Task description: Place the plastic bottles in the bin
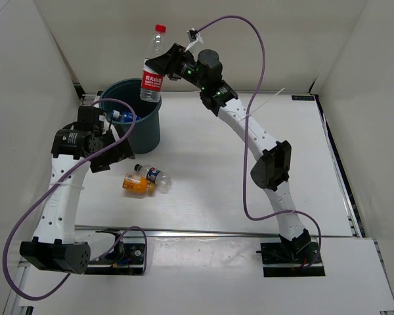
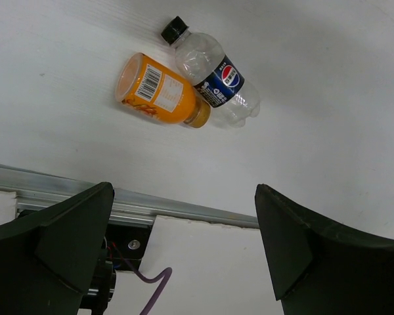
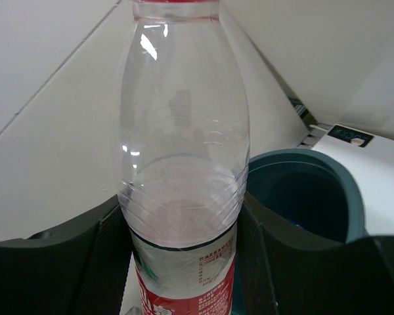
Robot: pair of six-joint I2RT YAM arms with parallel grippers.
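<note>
While the right gripper (image 1: 163, 67) is clamped on the label band of a clear plastic bottle with a red cap and red label (image 1: 152, 71), that bottle stands nearly upright in the air, cap upward, and in the top view its base overlaps the far rim of the dark teal round plastic bin (image 1: 150, 131). In the right wrist view the two dark fingers (image 3: 98, 262) press against both sides of the bottle (image 3: 182, 131) at the red label, with the bin's rolled rim (image 3: 352, 197) and open mouth just behind and to the right. Inside the bin lies another clear plastic bottle with a blue label (image 1: 126, 117), on its side. On the white table (image 1: 217, 177) in front of the bin, a small orange-wrapped plastic bottle (image 1: 136, 185) and a small clear plastic bottle with a black cap and dark blue label (image 1: 155, 175) lie on their sides, touching each other. The left gripper (image 1: 113, 155) hangs just beside the bin, above the table, its jaws wide apart and holding nothing; its wrist view looks down between the fingers (image 2: 59, 243) at the orange bottle (image 2: 161, 92), the dark-labelled bottle (image 2: 217, 79) and a silver metal rail (image 2: 184, 211).
</note>
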